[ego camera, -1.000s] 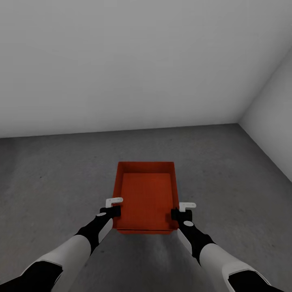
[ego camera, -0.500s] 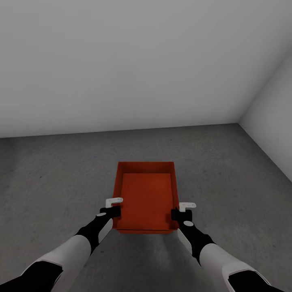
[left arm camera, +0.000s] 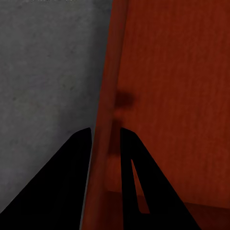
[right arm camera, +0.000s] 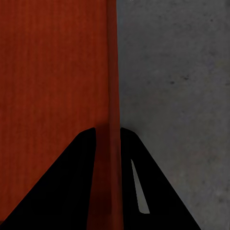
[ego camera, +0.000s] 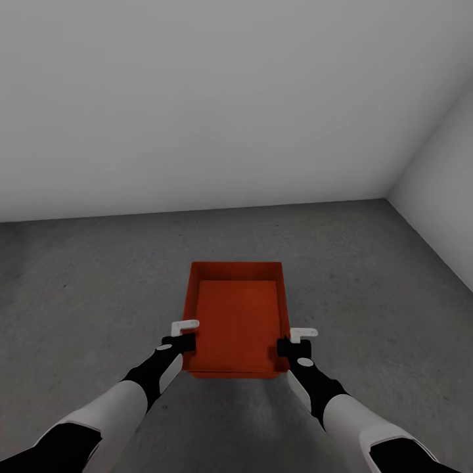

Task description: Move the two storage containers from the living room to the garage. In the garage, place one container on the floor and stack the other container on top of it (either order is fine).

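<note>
Both grippers, left and right, pinch the container's side walls over the floor; lower it level, releasing only once it's down.

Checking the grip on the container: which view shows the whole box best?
The head view: the whole storage container shows, open-topped, held at both side walls over the floor. Each wrist view shows just one wall between dark fingers.

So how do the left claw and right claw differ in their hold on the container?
The left claw pinches the container's left wall; the right claw pinches its right wall. In the head view the left claw sits slightly farther forward. Both straddle the rim, one finger inside and one outside, near the container's near end, above the concrete floor.
</note>
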Robot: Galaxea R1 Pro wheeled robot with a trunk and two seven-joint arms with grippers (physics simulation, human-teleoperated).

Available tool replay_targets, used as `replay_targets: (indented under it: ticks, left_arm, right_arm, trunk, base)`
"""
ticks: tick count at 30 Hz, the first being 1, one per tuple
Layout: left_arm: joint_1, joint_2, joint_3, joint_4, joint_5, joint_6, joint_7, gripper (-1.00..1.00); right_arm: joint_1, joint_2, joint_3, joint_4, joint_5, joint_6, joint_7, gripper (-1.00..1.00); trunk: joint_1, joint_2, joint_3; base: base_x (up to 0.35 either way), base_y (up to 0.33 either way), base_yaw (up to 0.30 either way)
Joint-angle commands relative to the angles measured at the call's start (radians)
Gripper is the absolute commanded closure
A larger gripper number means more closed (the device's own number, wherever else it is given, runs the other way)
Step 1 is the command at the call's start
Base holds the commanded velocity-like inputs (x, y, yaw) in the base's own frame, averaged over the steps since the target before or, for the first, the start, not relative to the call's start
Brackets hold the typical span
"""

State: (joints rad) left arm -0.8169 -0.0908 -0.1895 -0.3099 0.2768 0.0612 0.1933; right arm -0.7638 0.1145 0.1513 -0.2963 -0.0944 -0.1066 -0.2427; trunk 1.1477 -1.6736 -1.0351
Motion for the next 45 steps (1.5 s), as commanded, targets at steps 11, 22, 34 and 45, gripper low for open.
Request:
replay_targets:
  ticks: [11, 22, 34, 45]
  left_arm:
    - [0.001, 0.042, -0.004, 0.071, 0.004, 0.006, 0.015, 1.0]
    - [0.001, 0.042, -0.004, 0.071, -0.001, 0.006, 0.016, 1.0]
    - [0.0, 0.041, -0.005, 0.071, -0.002, 0.012, 0.015, -1.0]
    - [0.0, 0.044, -0.005, 0.069, 0.001, 0.008, 0.016, -1.0]
  right_arm:
    - [-0.002, -0.001, -0.022, -0.003, 0.004, -0.007, -0.054, 1.0]
    - [-0.002, -0.002, -0.022, -0.003, 0.015, -0.006, -0.045, 1.0]
    - [-0.002, -0.001, -0.018, -0.003, 0.012, 0.002, -0.042, -1.0]
    - [-0.002, -0.002, -0.018, -0.003, 0.016, 0.0, -0.043, -1.0]
  trunk:
    - [0.0, 0.0, 0.0]
    - [0.0, 0.0, 0.0]
    - [0.0, 0.0, 0.0]
    - [0.0, 0.0, 0.0]
  base:
    - [0.0, 0.0, 0.0]
    - [0.0, 0.0, 0.0]
    - [0.0, 0.0, 0.0]
    - [0.0, 0.0, 0.0]
